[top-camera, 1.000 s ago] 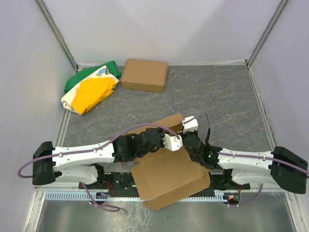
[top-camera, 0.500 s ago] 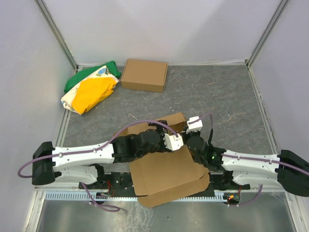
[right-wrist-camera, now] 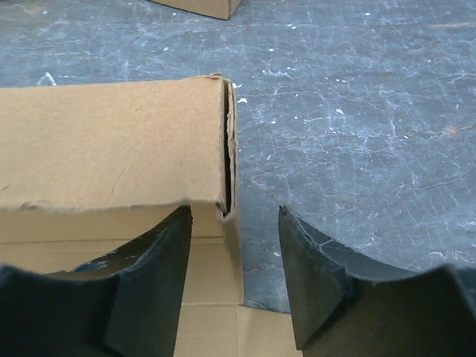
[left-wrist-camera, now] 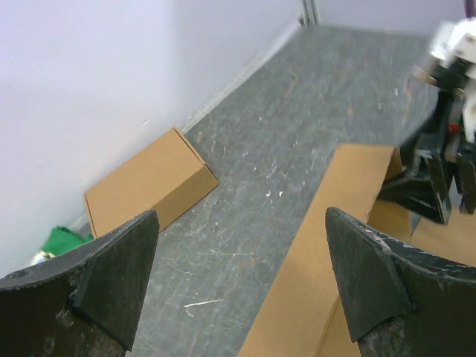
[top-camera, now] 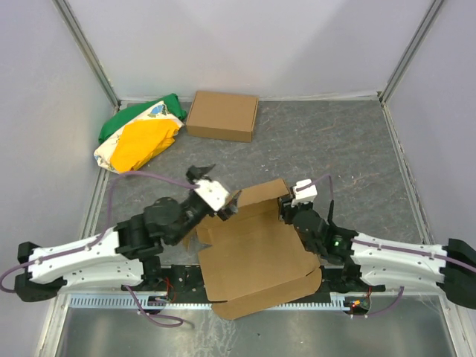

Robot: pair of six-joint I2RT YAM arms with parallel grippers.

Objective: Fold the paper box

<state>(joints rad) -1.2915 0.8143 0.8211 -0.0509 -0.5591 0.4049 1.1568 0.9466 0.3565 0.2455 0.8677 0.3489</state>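
Along the near edge of the bench (top-camera: 349, 149), at its middle, the paper box (top-camera: 256, 260) lies partly folded, with its large flap flat and reaching past that edge and its far wall raised. Over the box's far-left corner the left end effector (top-camera: 229, 204) hangs released, nothing between its wide-spread fingers. The right end effector (right-wrist-camera: 234, 216) is likewise released, straddling the raised wall's right end without pinching it. A closed cardboard box (top-camera: 222, 115) and a bag (top-camera: 140, 134) sit towards the far-left corner.

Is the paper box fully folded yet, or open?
Open, partly folded: the paper box has its far wall standing, doubled at the corner, while its big near panel lies spread out.
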